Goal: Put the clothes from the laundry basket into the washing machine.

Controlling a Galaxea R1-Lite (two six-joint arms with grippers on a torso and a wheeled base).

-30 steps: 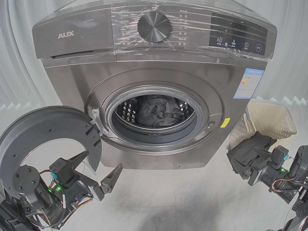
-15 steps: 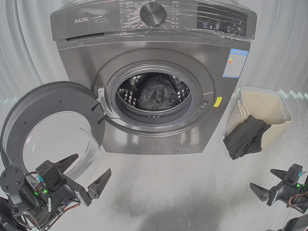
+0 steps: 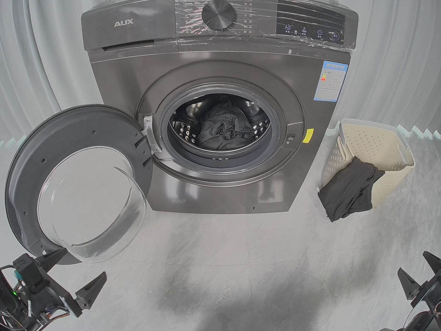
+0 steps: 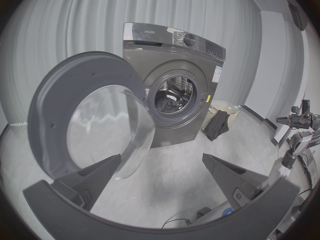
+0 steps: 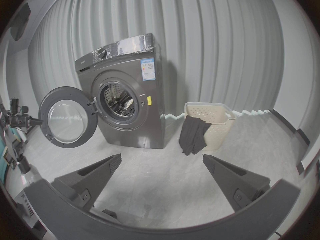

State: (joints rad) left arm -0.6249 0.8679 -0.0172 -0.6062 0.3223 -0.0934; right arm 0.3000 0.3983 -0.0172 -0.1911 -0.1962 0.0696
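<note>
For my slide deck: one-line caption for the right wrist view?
Open right pincer facing grey front-loading washing machine, dark garment draped over cream perforated laundry basket.

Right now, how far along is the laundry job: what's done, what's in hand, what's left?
Done: the washing machine door is open and one dark garment lies in the drum. In hand: nothing; the left gripper and right gripper are both open and empty, low over the floor. Left: a second dark garment hangs over the laundry basket front rim beside the machine, to be moved in.
</note>
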